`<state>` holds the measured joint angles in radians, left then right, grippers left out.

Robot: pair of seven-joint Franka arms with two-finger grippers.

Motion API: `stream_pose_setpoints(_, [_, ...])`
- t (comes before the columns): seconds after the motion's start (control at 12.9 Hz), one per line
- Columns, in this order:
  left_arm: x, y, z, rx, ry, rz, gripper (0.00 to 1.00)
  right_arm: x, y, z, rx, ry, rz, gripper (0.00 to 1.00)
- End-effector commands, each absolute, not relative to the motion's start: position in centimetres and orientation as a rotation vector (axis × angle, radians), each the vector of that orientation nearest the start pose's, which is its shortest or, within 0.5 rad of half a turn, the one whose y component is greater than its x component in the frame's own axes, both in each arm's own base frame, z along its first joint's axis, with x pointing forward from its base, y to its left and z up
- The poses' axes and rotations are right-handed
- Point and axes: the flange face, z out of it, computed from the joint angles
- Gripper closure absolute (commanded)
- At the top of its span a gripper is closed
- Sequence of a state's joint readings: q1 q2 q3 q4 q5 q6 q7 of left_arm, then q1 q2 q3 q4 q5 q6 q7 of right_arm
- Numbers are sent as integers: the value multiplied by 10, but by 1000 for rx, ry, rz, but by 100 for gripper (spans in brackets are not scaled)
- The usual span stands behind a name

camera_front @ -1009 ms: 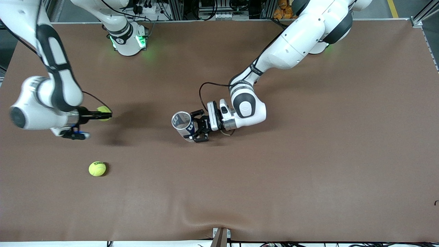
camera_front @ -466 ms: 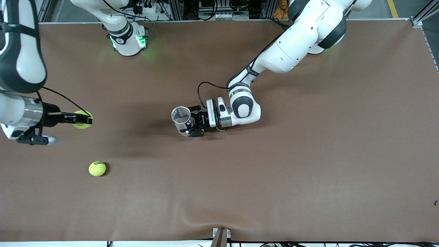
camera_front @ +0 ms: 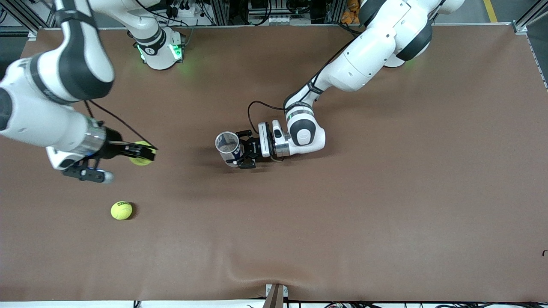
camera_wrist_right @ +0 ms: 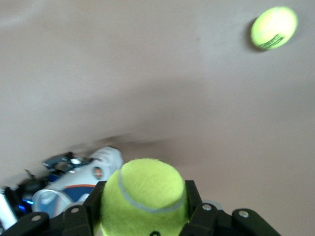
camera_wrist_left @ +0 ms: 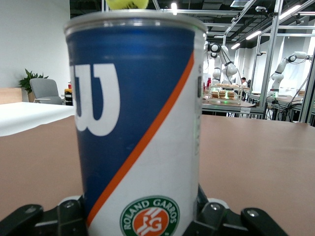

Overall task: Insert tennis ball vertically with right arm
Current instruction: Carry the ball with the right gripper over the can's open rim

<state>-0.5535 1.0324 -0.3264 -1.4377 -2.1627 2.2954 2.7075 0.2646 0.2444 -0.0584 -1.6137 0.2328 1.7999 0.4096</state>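
Front view: left gripper (camera_front: pixel 242 155) clamps the can (camera_front: pixel 227 146) upright, mouth up, probably to receive the ball. Right gripper (camera_front: pixel 144 152), over bare table (camera_front: pixel 385 205), is clamped on a tennis ball (camera_front: pixel 140 158); spare ball (camera_front: pixel 121 210) lies nearer the camera.

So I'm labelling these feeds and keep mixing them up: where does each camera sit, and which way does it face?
Front view: high, facing the arms' bases, looking down on the table; shows both arms, the left gripper shut on the can, the right gripper shut on a ball, a second ball on the table.
Left wrist view: on the left wrist, facing the can side-on between its fingers.
Right wrist view: on the right wrist, looking down past its held ball.
Shared: the can shows in all three.
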Motion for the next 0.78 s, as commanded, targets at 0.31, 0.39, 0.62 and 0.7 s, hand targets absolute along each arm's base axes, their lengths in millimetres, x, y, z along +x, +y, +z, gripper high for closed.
stream_pose_setpoints(0.31, [471, -540, 102, 1422, -1161, 1208, 28, 593, 266, 463, -2886, 712, 156, 71])
stream_pose_setpoints(0.39, [471, -540, 102, 1422, -1161, 1208, 28, 587, 277, 452, -2892, 745, 185, 71])
stream_pose_setpoints(0.62, [472, -541, 105, 1425, -1146, 1212, 28, 573, 313, 426, -2914, 789, 242, 71])
stream_pose_setpoints(0.7, [468, -545, 104, 1424, -1144, 1207, 28, 570, 322, 419, -2917, 809, 253, 71])
